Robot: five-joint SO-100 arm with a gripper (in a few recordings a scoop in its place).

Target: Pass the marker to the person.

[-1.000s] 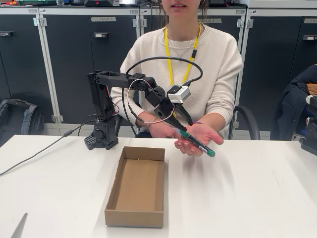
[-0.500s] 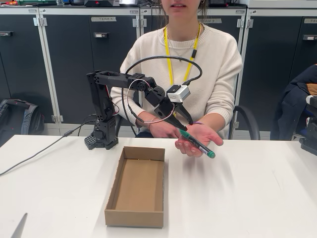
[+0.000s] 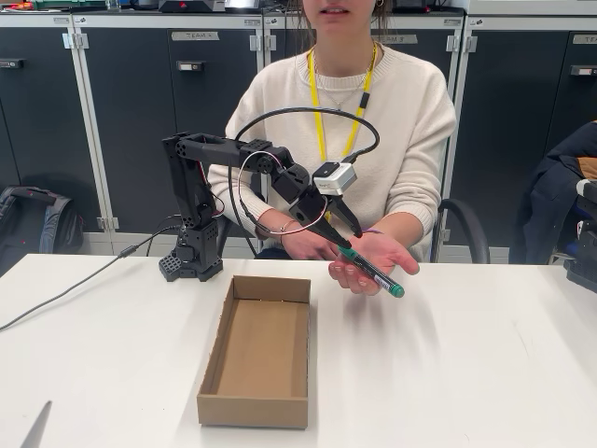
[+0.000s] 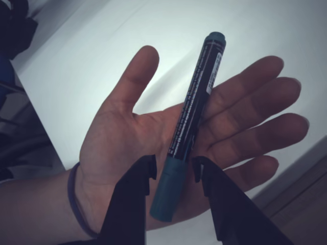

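Marker [image 4: 189,127] released onto the hand [image 4: 168,148].
Gripper [image 4: 173,171] jaws now stand apart beside the cap, arm holding still; handover judged essentially complete.

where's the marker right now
The marker lies across the person's open palm in the wrist view, its green cap between the fingers of the gripper, right of the cardboard tray in the fixed view.
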